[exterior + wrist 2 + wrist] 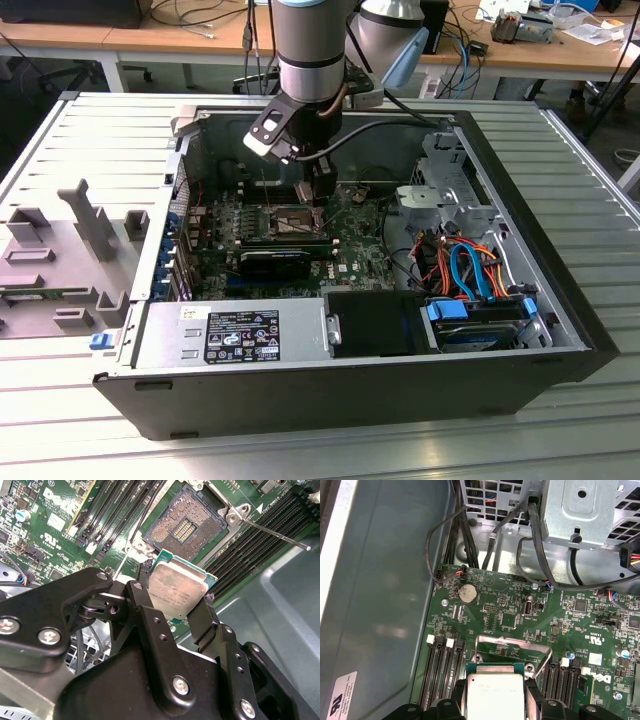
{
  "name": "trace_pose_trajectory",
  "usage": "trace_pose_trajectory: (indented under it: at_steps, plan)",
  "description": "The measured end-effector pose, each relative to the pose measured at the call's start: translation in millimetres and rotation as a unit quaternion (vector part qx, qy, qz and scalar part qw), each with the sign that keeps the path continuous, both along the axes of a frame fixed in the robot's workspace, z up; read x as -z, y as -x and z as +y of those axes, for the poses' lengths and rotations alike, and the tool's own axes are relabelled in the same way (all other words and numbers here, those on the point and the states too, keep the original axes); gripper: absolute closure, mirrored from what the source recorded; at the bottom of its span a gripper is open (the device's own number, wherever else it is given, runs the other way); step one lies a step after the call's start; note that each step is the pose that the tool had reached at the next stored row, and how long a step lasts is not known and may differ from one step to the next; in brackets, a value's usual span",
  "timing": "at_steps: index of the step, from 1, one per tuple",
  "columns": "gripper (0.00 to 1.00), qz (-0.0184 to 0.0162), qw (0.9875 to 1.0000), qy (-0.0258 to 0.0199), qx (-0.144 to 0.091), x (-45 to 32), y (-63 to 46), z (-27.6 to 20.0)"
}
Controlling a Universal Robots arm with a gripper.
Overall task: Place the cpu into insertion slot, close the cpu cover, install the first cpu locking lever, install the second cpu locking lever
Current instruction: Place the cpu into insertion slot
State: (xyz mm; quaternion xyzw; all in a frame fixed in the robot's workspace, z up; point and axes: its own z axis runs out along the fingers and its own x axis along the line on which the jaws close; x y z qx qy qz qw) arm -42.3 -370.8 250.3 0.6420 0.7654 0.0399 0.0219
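My gripper is shut on the cpu, a silver-topped square chip with a green edge, pinched on two opposite sides by the black fingers. It hangs tilted just above and beside the insertion slot, which lies open with its contact field bare. In the first wrist view the cpu sits between the fingers, and the cpu cover stands raised behind it. Two thin locking levers stick out, unlatched. In the exterior view the gripper hovers over the slot inside the case.
Long black memory slots flank the socket on both sides. The case wall is close by. A drive cage with cables lies to the exterior view's right. A power supply fills the near edge. Grey fixtures stand outside the case.
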Motion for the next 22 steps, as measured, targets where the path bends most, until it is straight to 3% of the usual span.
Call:
trace_pose_trajectory:
  at_steps: [22]
  plan:
    - [0.45,0.0000,0.9999,0.0000,0.011,0.3,0.0,0.0]
